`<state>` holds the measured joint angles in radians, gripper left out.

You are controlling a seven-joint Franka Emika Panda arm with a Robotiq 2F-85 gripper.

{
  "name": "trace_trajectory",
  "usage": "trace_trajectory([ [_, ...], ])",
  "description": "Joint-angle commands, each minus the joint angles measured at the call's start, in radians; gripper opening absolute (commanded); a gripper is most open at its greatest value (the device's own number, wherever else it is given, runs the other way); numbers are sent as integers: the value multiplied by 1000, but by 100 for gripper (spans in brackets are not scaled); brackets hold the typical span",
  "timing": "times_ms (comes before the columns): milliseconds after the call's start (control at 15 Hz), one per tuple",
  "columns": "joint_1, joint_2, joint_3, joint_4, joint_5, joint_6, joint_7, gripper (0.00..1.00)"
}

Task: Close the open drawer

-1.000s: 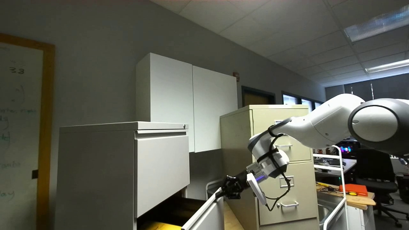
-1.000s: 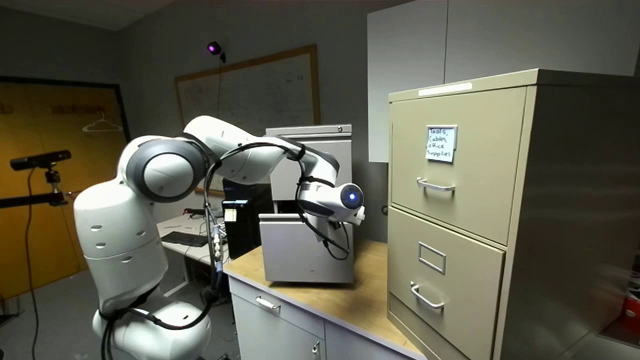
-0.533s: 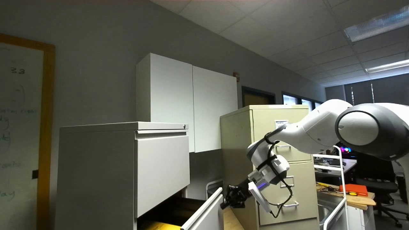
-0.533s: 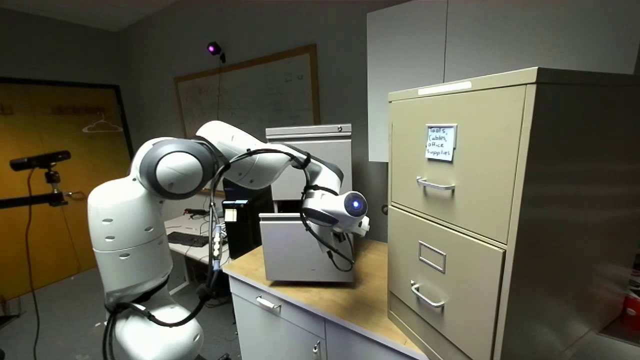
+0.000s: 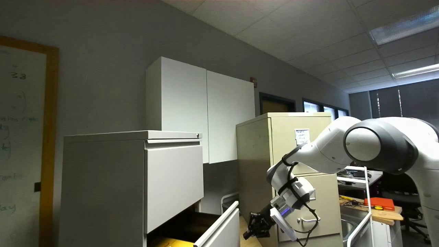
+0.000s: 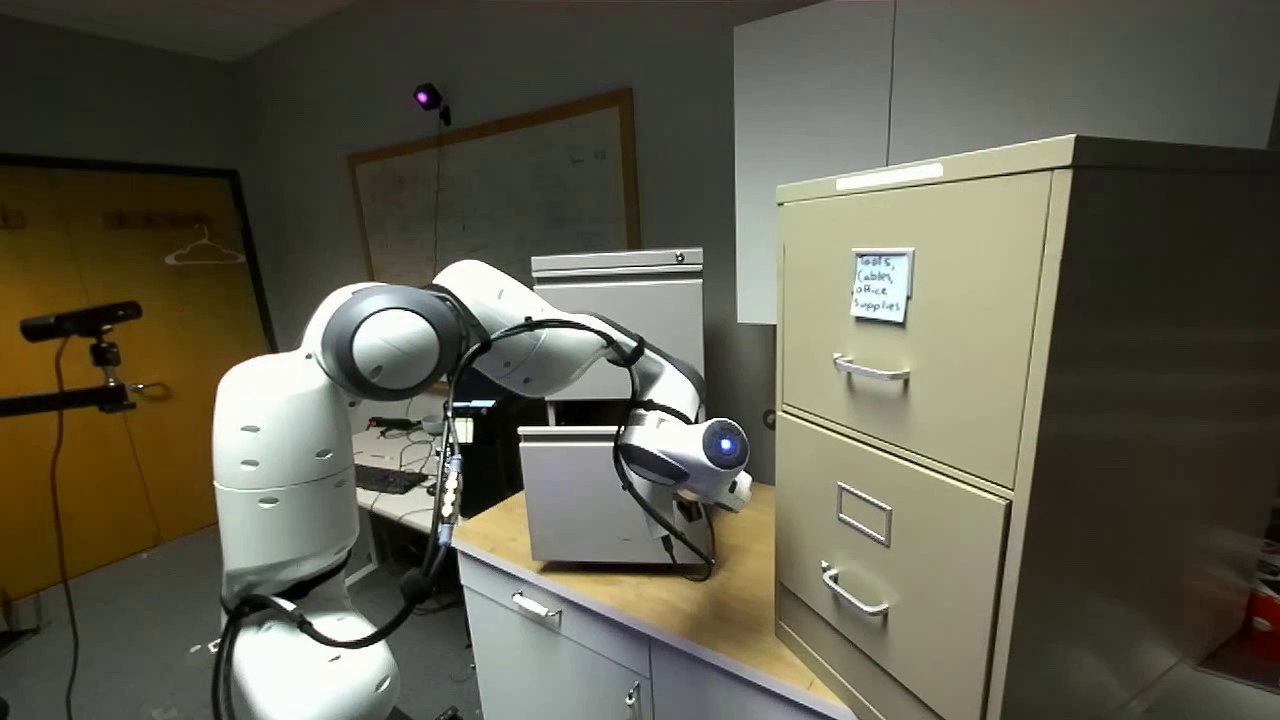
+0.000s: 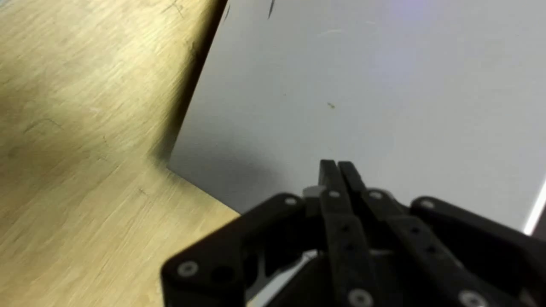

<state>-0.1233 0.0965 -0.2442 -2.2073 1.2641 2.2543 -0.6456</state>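
Note:
The drawer is pulled out from the lower part of the white cabinet, with yellow showing inside in an exterior view. Its plain front also shows in an exterior view, partly behind my arm, and fills much of the wrist view. My gripper is just outside the drawer front, below its top edge, pointing at it. In the wrist view the black fingertips are together with nothing between them, over the front near its lower corner. I cannot tell whether they touch it.
The beige filing cabinet with handled drawers stands close beside my wrist. A wooden counter runs under the white cabinet and also shows in the wrist view. The closed taller drawer front is above the open drawer.
My gripper has moved down and away from the drawer's top edge, to a place in front of the panel. The arm has folded lower. The drawer has not visibly moved.

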Motion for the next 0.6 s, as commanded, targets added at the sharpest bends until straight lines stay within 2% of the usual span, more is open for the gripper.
trace_trajectory([
  [0, -17, -10, 40, 58, 25, -11, 15, 5],
  [533, -14, 4, 69, 138, 71, -26, 10, 5],
])
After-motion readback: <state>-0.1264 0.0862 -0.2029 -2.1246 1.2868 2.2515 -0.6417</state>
